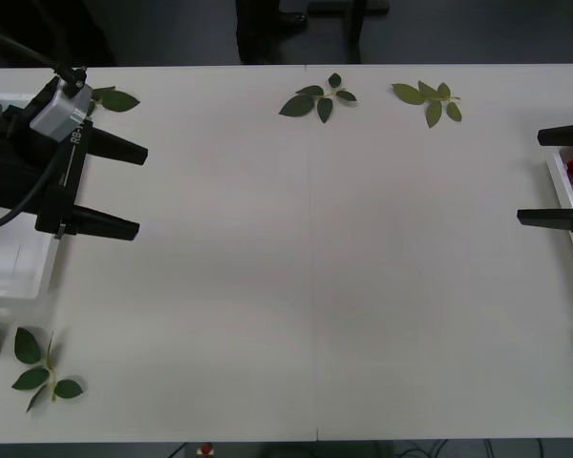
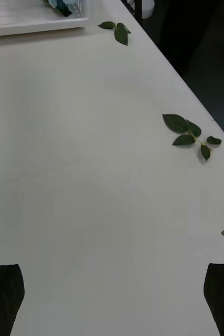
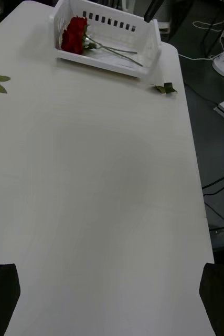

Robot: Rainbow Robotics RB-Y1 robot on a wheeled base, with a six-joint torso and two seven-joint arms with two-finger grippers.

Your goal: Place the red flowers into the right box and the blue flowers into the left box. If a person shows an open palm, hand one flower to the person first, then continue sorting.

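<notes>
Both grippers, left gripper (image 1: 134,189) and right gripper (image 1: 535,176), are hanging wide and empty; red flowers (image 3: 74,34) are lying in the right box (image 3: 143,50) far beyond the left jaws (sorting looks finished).

white table (image 1: 306,267), loose green leaf sprigs at far edge (image 1: 319,99), (image 1: 430,98), near-left corner (image 1: 40,367)

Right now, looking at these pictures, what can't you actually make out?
- Left box, front view: the left tool and its arm cover most of it, so its contents stay hidden.
- Blue flowers, right wrist view: cut off by the picture's edge; no count possible.
- Right box, front view: cut by the edge beside the right tool.
- Red flowers, left wrist view: heads bunched together; number unclear.
</notes>
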